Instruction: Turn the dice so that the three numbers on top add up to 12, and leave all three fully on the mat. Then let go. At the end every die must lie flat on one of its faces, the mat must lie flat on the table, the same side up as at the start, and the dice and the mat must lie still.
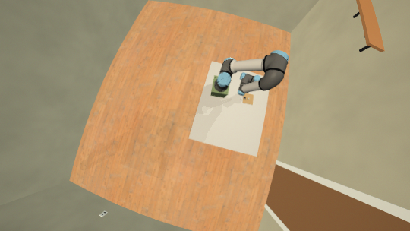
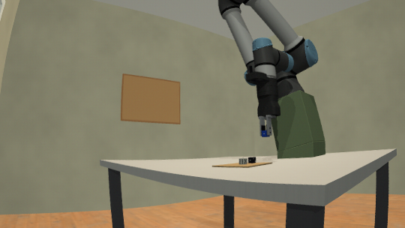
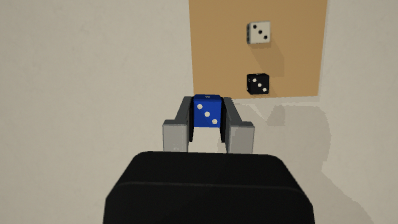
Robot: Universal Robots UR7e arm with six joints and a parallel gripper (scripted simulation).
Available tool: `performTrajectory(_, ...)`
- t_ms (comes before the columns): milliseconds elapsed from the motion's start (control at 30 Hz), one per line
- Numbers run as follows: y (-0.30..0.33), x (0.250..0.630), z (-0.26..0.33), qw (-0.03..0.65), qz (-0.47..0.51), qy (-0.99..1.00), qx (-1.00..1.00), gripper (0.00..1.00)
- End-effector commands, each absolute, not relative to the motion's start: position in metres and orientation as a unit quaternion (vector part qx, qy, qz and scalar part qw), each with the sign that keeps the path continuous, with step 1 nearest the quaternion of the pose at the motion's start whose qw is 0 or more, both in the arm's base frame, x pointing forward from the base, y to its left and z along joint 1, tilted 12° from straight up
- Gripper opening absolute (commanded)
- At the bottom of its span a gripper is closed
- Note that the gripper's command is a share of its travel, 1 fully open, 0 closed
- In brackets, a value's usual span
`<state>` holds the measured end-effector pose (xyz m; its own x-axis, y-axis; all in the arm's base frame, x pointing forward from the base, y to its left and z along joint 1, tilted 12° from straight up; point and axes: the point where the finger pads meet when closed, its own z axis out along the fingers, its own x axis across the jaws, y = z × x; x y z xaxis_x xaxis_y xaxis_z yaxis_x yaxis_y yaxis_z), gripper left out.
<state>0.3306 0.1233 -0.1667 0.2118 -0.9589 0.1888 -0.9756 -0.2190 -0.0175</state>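
The gripper (image 3: 207, 116) has its jaws clamped on the blue die (image 3: 208, 111), high above the table (image 2: 262, 180) and just off the mat's (image 3: 225, 45) near edge; the die's three-pip face looks up at the wrist camera, pips running diagonally. On the mat lie the white die (image 3: 259, 32), three up, and the black die (image 3: 258, 83), which also seems to show three; both flat, well apart.

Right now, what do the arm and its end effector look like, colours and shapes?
The arm has light grey tubular links, dark grey joint housings and light blue caps. It rises from an olive-green pedestal. The end effector has a rounded black body and two light grey blocky fingers with dark inner faces. No cables or markings show.
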Motion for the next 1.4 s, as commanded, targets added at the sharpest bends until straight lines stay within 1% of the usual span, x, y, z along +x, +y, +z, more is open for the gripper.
performTrajectory(0, 0.130, 0.339, -0.169, 0.050, 0.085, -0.688, 0.719, 0.40)
performTrajectory(367, 0.139, 0.348, -0.173, 0.040, 0.090, -0.765, 0.636, 0.40)
performTrajectory(867, 0.162, 0.360, -0.178, 0.019, 0.097, -0.888, 0.449, 0.40)
performTrajectory(933, 0.162, 0.360, -0.178, 0.019, 0.097, -0.888, 0.449, 0.40)
performTrajectory(1367, 0.185, 0.364, -0.181, 0.001, 0.099, -0.955, 0.279, 0.40)
